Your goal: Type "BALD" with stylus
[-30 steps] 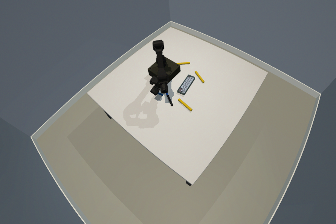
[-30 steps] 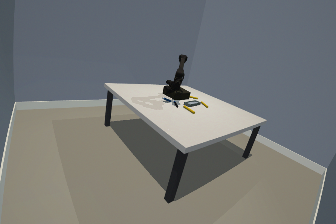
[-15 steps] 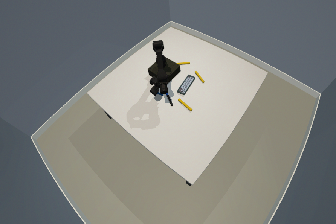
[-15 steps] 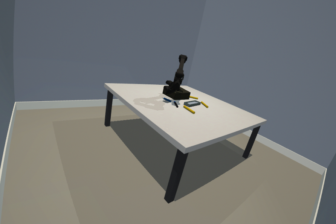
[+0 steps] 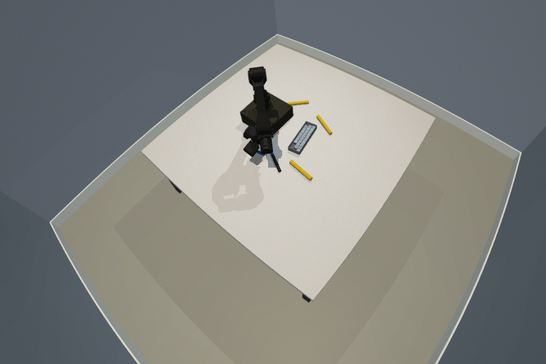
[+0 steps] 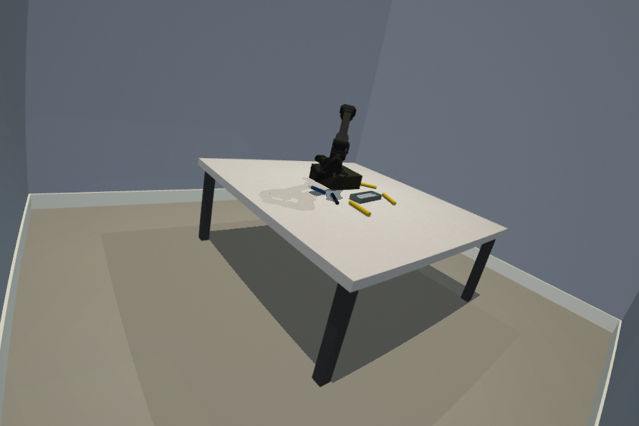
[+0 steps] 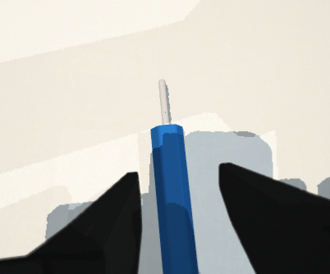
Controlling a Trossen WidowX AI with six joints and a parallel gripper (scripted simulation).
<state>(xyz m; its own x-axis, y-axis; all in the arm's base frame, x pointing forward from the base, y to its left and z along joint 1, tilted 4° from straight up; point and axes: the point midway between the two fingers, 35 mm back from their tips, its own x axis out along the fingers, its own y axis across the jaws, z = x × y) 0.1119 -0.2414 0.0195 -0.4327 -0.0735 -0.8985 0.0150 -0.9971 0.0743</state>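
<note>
Claw parted over a blue stylus on the bench.
From the top, the arm leans toward the bench's left edge, the stylus mostly hidden beneath it; a black pen lies beside it, and the keyboard sits between the pen and the bench's right corner, three yellow sticks around it. From outside, the stylus lies left of the pen, its blue body in sight. At the wrist, the claw's fingers stand moderately wide, one on each side of the stylus, gripping nothing.
</note>
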